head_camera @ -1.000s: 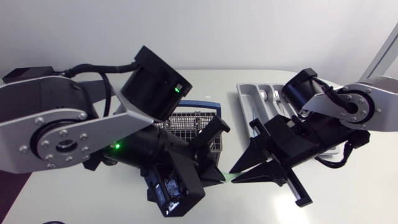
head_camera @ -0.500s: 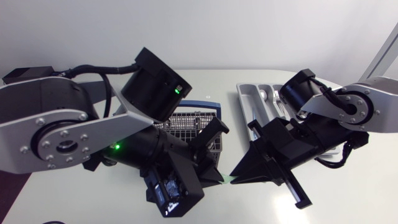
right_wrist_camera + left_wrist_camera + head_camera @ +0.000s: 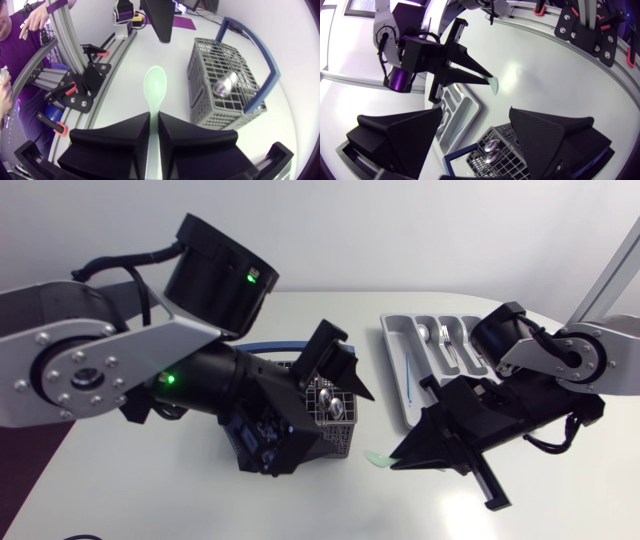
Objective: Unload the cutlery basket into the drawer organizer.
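Step in hand: by my reading, the transfer. A green spoon (image 3: 155, 85) is out of the basket (image 3: 335, 420) and not yet in the organizer (image 3: 392, 345).
Right gripper (image 3: 393, 464): fingers pressed together on the spoon's handle, with the bowl sticking out ahead of the tips.
Spoon's place: in the head view, lower middle of the frame, over bare table (image 3: 200, 500) between the basket and the organizer and touching neither.
Left gripper (image 3: 476, 112): fingers spread wide and holding nothing. It hangs over the basket at the centre of the head view, and its own camera shows the basket below and between the fingers.
Basket: grey wire grid with a blue handle. At least two metal spoons (image 3: 490, 150) stand in it, bowls up. Whether more cutlery lies deeper I cannot tell.
Organizer: grey tray at the upper right of the head view, partly covered by the right arm. Metal pieces (image 3: 440, 340) lie in its short upper compartments, and a slim blue piece (image 3: 405, 375) lies in the long compartment on its left side.
Next move, as I judge it: swing the spoon over a compartment that fits its length, line it up with the dividers, lower it and let go.
Risk: the hold is far forward on the handle, so the spoon may tilt when released.
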{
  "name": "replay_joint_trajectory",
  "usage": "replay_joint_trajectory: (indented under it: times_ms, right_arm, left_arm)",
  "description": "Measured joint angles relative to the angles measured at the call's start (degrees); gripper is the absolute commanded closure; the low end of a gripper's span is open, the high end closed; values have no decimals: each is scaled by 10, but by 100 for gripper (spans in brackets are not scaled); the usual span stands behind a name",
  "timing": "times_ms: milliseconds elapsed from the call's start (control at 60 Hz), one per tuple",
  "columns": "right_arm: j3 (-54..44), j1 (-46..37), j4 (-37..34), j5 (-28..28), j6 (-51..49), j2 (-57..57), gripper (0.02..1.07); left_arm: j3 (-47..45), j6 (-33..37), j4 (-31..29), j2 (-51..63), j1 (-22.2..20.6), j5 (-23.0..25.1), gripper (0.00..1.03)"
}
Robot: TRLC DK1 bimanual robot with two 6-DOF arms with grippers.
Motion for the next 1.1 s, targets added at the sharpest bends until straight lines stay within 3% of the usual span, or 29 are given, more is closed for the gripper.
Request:
replay_joint_trajectory:
  times_ms: [333, 533, 783, 1100]
  right_arm:
    - [2, -181, -24, 56, -155, 50, 94]
    - [16, -274, -17, 84, -251, 110, 96]
    - [48, -351, 44, 119, -325, 167, 96]
    - [86, -376, 33, 118, -357, 184, 96]
  left_arm:
    - [45, -50, -45, 13, 70, 23, 4]
    - [125, -181, -116, 90, 73, 22, 4]
    - [175, -360, -134, 133, 53, -2, 10]
    - [189, -436, -136, 176, 54, -19, 10]
